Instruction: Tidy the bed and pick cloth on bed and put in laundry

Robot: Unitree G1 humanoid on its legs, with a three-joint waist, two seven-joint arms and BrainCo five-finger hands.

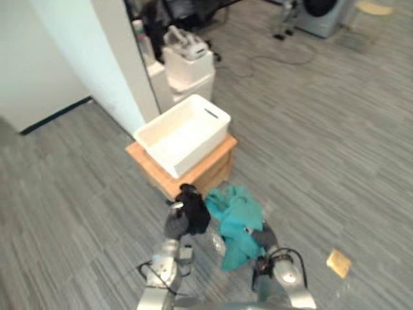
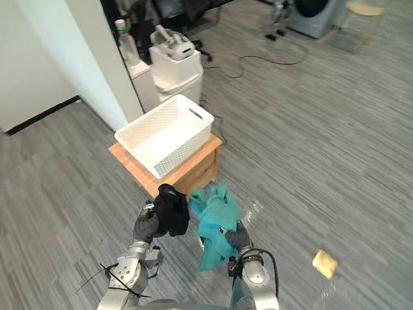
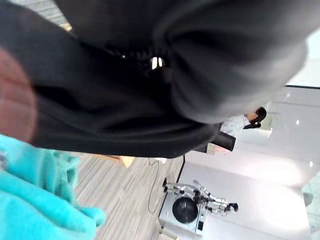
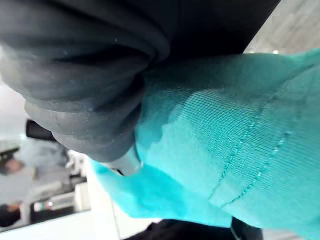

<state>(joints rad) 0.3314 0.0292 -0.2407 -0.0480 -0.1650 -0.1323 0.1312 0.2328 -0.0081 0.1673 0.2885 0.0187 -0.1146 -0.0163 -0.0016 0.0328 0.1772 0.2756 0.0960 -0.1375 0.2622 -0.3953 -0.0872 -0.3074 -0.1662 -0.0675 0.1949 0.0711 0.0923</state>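
Observation:
My left hand (image 2: 147, 227) is held up in front of me, shut on a black cloth (image 2: 172, 210) that bunches over its fingers. Beside it my right hand (image 2: 236, 237) is shut on a teal cloth (image 2: 213, 219) that hangs down from it. In the right wrist view the teal cloth (image 4: 230, 135) is pinched under a dark fingertip (image 4: 85, 125); the left wrist view has the black cloth (image 3: 150, 75) right against it. A white laundry basket (image 2: 164, 134) with nothing in it stands on a low wooden box (image 2: 193, 169) just beyond both hands.
A white wall corner (image 2: 97, 64) rises left of the basket. Behind it stand white bins (image 2: 174, 61) with a bottle (image 2: 122, 32). A washing machine (image 2: 316, 13) is at the far right. A small yellow scrap (image 2: 324, 263) lies on the grey floor.

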